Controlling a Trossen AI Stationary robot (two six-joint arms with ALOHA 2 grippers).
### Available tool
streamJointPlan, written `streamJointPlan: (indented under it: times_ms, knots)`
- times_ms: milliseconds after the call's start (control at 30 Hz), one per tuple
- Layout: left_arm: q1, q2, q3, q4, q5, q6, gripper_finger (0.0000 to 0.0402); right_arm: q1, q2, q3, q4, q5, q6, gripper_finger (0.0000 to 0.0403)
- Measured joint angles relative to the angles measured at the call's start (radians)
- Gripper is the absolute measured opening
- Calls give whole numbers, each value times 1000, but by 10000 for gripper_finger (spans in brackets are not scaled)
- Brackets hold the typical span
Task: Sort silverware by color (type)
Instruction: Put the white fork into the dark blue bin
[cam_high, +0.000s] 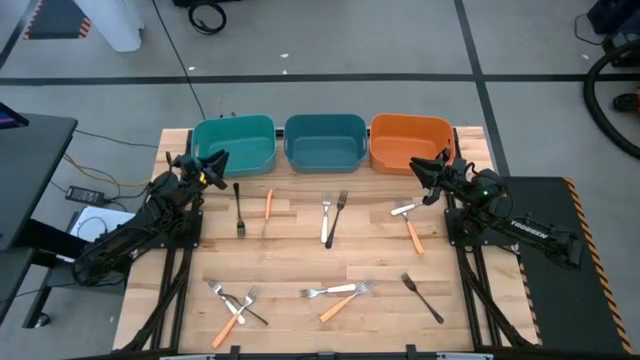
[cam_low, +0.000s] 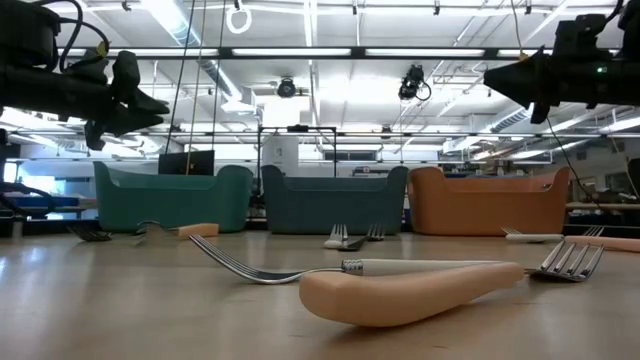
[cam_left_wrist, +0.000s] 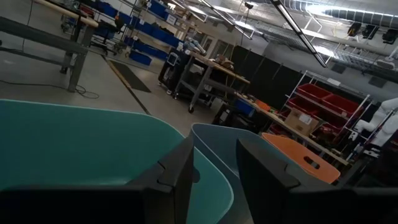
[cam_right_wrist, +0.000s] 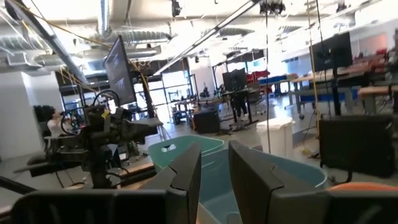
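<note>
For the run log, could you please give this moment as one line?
left gripper: open, raised by teal bin | right gripper: open, raised by orange bin | forks: unsorted

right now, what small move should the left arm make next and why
Probably lower the left gripper toward the black fork just in front of it. All three bins look empty, every fork lies on the table, and its fingers look open, holding nothing.

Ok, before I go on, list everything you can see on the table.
bins: three, teal, blue, orange, in a row along the far edge
orange-handled forks: four, scattered on the table
silver forks: four, scattered, some crossing others
black forks: three clear, perhaps a fourth in the near-left pile
table: one, light wood
left gripper: open, empty, raised beside the teal bin
right gripper: open, empty, raised beside the orange bin
</note>
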Motion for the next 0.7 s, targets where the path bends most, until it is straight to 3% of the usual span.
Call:
streamJointPlan:
  times_ms: [133,367,533,700]
  knots:
    - [0,0,0,0,0,0,131,-1,0,0,34,0,-26,90]
    - [0,0,0,-1,0,0,131,-1,0,0,127,5,110,90]
    - [0,0,0,2,0,-6,131,-1,0,0,208,70,161,90]
    - [0,0,0,42,0,-119,131,-1,0,0,326,132,131,90]
